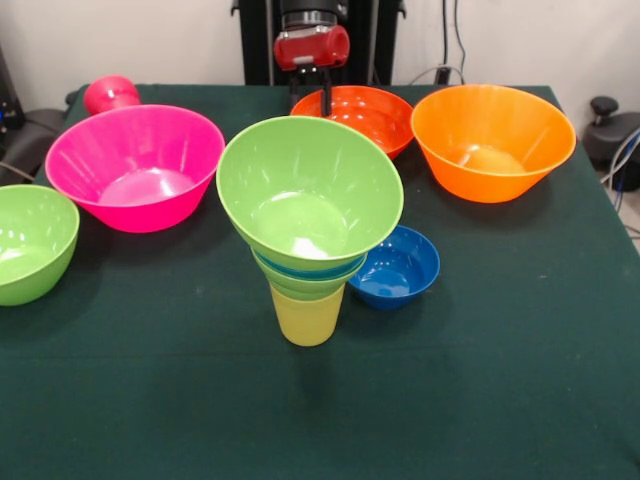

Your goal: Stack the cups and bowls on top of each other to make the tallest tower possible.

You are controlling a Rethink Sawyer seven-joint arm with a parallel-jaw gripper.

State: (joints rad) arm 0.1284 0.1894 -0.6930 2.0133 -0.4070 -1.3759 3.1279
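The tower stands mid-table on a pale yellow cup. Nested in the cup are a small green bowl and a light blue bowl whose rim just shows. A large lime green bowl sits on top, tipped toward the camera. A dark blue bowl rests on the cloth just right of the tower. The gripper hangs at the table's far side with its fingers at the left rim of an orange-red bowl. A red cup stands at the far left.
A big pink bowl sits left of the tower. Another lime green bowl is cut by the left edge. A large orange bowl stands at the far right. The table is covered in dark green cloth.
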